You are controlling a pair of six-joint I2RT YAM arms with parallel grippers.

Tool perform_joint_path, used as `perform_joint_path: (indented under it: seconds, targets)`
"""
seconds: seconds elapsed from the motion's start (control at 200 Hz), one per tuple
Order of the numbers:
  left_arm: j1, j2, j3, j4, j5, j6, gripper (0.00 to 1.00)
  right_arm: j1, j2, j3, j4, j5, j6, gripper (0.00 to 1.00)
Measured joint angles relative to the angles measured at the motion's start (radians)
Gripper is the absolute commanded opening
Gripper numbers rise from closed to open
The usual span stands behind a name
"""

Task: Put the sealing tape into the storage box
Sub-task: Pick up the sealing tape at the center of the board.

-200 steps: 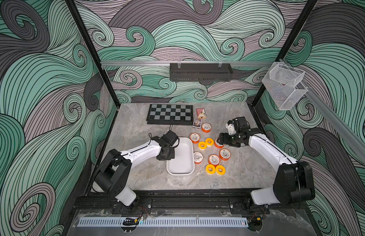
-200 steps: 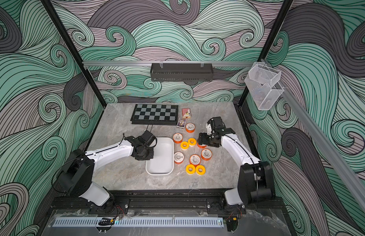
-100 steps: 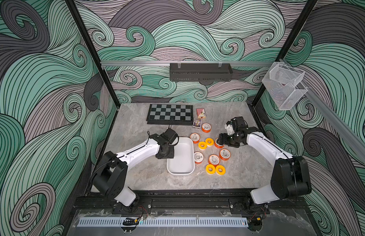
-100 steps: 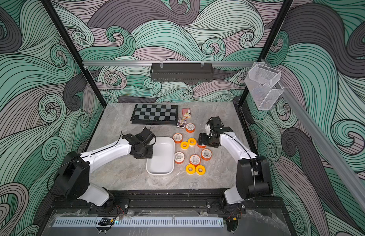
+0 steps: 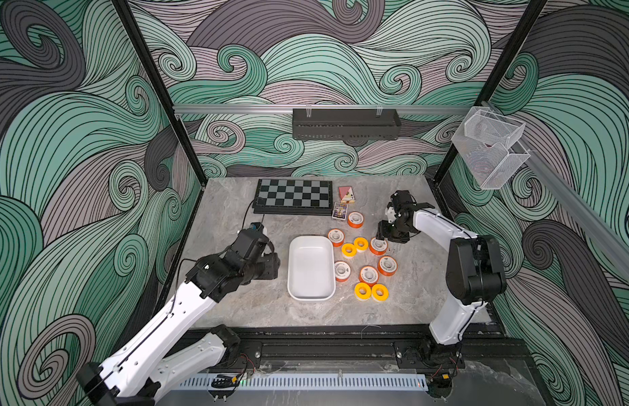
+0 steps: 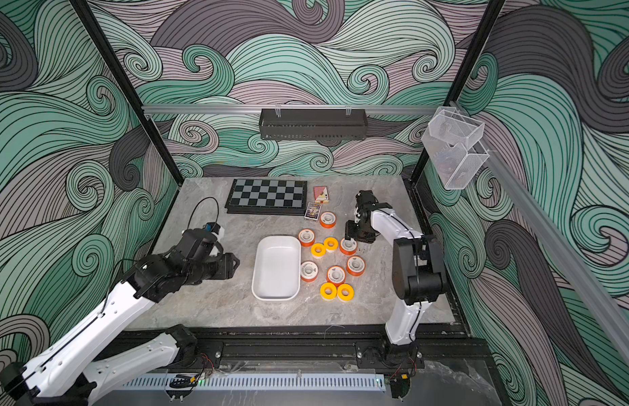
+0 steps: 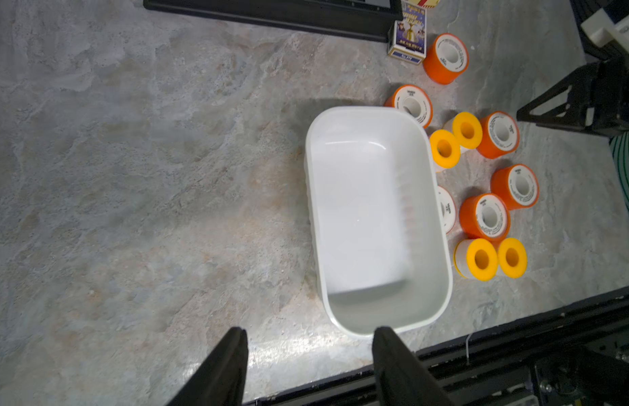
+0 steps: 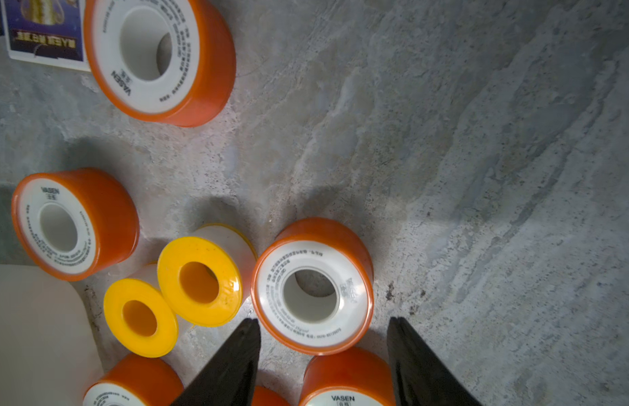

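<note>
The storage box [image 5: 310, 270] is a shallow white tray, empty, in mid table in both top views [image 6: 276, 269] and in the left wrist view [image 7: 369, 218]. The sealing tape lies right of it as several orange rolls and yellow rings. My left gripper [image 5: 276, 263] hovers left of the box, open and holding nothing [image 7: 311, 339]. My right gripper [image 5: 381, 239] is low over the far-right orange roll [image 5: 378, 246]. In the right wrist view its open jaws [image 8: 323, 323] stand either side of that roll's [image 8: 313, 284] near edge without pinching it. One yellow ring touches that roll's side.
A folded chessboard [image 5: 293, 197] and two card packs [image 5: 346, 194] lie at the back. A black shelf [image 5: 344, 124] hangs on the rear wall and clear mesh baskets [image 5: 489, 147] hang at the right. One more orange roll [image 5: 355, 219] sits by the packs.
My left gripper has drawn back from the box's left rim and its jaws have parted. My right gripper's jaws have narrowed around the far-right orange roll.
</note>
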Motion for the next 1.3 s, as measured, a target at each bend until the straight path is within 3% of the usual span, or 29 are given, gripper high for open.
perform_joint_path:
  seconds: [0.39,0.765,1.301]
  targets:
    - [-0.002,-0.061,-0.027,-0.004,0.0,0.01,0.6,-0.024,0.073,0.016,-0.007,0.023,-0.016,0.48]
    - [-0.002,-0.062,-0.027,-0.003,-0.006,0.009,0.6,-0.001,0.135,0.02,-0.009,0.015,-0.019,0.47]
    - [-0.002,-0.072,-0.031,-0.002,-0.014,0.009,0.6,0.015,0.134,0.029,-0.01,0.03,-0.023,0.29]
